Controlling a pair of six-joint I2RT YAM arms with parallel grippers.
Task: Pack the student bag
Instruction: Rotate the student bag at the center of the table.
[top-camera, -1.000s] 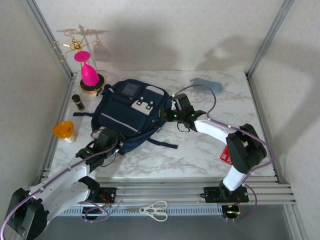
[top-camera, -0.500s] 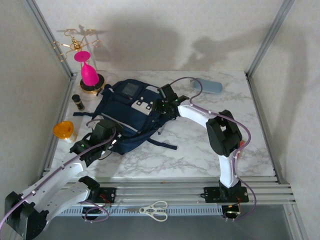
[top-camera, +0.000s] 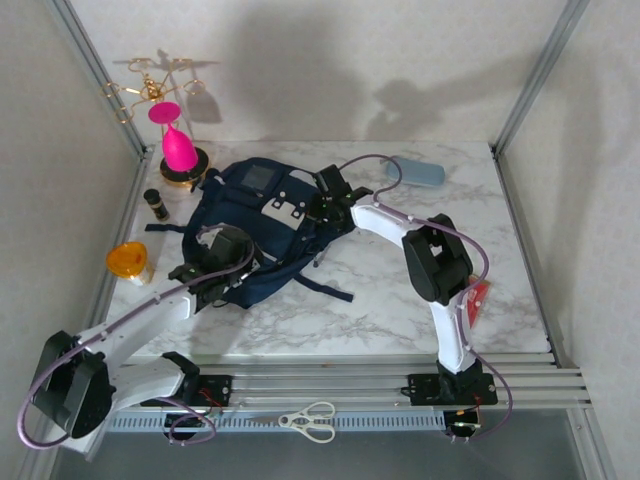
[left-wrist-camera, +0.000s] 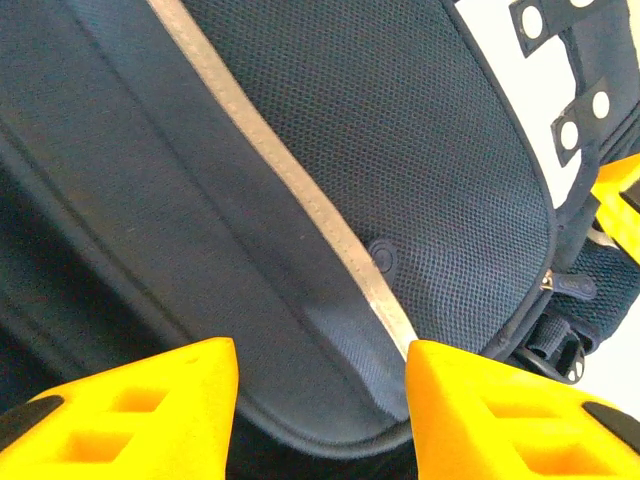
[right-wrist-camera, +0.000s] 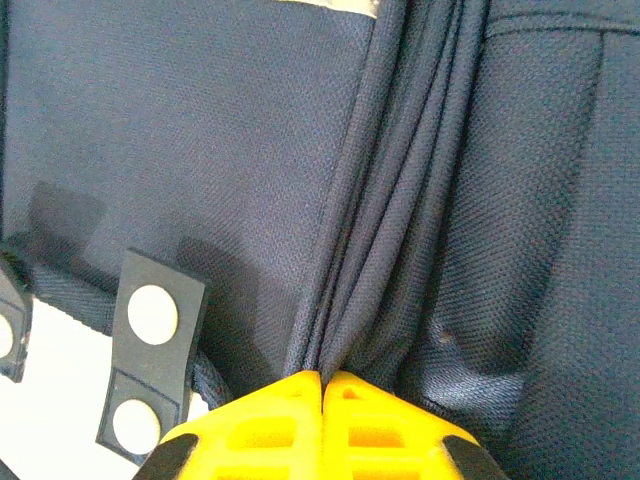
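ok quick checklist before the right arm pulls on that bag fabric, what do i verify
1. Right gripper shut on a fold of the student bag: ok.
2. Fold pinched deep enough to hold under a pull: cannot tell, only the fingertips have it.
3. Left gripper open over the bag's lower front edge, gripping nothing: ok.
4. Bag lying fully on the table: ok.
5. Zipper open for packing: cannot tell.
6. Blue case lying apart from the bag and both arms: ok.
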